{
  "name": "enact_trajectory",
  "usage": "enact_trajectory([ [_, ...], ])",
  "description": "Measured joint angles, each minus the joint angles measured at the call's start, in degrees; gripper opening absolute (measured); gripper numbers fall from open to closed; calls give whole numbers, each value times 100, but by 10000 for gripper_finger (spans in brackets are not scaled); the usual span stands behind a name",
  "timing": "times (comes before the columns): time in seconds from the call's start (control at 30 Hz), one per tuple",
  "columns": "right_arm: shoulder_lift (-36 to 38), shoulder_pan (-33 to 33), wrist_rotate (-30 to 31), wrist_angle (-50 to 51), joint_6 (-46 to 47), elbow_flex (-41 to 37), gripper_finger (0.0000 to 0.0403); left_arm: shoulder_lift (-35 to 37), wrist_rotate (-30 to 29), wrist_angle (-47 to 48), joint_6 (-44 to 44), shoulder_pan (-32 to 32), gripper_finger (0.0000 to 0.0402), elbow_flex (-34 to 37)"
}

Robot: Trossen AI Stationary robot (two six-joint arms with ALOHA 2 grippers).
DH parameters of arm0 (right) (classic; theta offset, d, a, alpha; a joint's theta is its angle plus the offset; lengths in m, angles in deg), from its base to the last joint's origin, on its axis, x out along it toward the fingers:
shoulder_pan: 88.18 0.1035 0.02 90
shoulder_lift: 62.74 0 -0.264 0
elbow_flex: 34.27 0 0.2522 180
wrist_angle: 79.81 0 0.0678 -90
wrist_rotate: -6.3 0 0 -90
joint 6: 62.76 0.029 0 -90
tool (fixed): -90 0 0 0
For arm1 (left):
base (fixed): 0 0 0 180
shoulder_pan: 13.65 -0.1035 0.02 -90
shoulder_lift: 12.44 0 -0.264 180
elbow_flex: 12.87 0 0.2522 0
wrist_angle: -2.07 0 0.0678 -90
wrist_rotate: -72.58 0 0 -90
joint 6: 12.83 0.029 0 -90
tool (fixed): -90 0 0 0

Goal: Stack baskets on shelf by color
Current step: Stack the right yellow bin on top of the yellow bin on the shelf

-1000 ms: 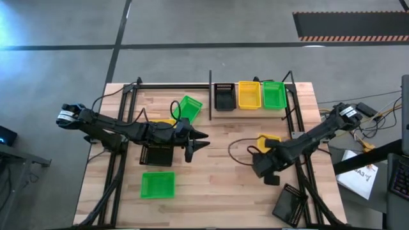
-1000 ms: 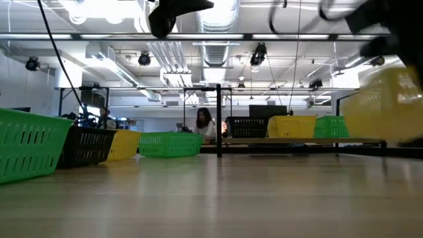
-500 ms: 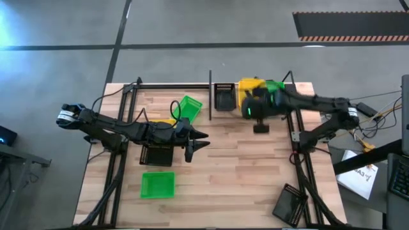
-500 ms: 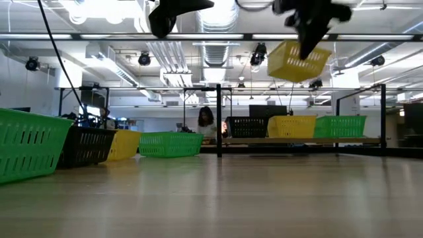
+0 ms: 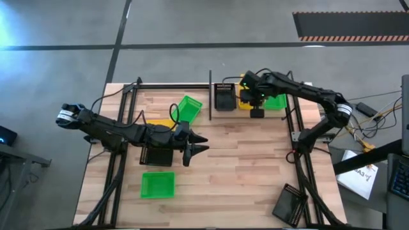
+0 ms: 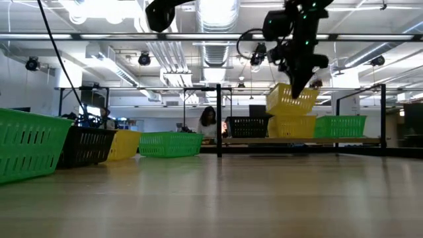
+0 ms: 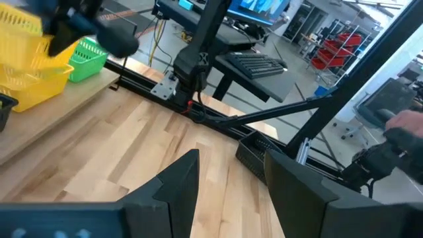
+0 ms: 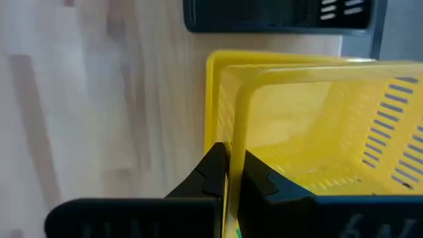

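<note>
My right gripper [image 5: 254,99] is over the shelf [image 5: 252,110] at the table's far edge, shut on a yellow basket [image 6: 291,100] held just above a second yellow basket [image 6: 291,126]. That basket stands on the shelf between a black basket [image 5: 223,96] and a green one [image 5: 276,99]. My left gripper [image 5: 195,142] is open and empty above the middle of the table. It shows open in the left wrist view [image 7: 231,173]. My right gripper holds the yellow basket by the rim of one side wall [image 8: 238,142], one finger inside the basket and one outside. The fingers come from above, pointing down. The basket hangs tilted over the yellow basket [image 8: 215,99] on the shelf; whether the two touch, I cannot tell.
A green basket [image 5: 189,107] leans at the left middle, with a yellow one [image 5: 163,121] partly hidden beside it. A black basket [image 5: 156,154] sits under my left arm, a green one [image 5: 157,184] nearer. Another black basket [image 5: 289,204] lies at the near right corner.
My right gripper has lifted the yellow basket from the table's right middle, carried it up and toward the far edge, then lowered it over the yellow basket on the shelf. The basket stays tilted in the hold.
</note>
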Motion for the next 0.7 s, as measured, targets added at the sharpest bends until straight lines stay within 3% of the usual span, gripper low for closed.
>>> enact_trajectory([
  [0.47, -662, -2, 264, -1, 18, 44, 10, 11, -2, 2, -13, 7, 155, 0],
  [0.7, -578, -2, 237, -6, -144, 44, 70, 13, -2, 2, 0, 4, 155, 0],
])
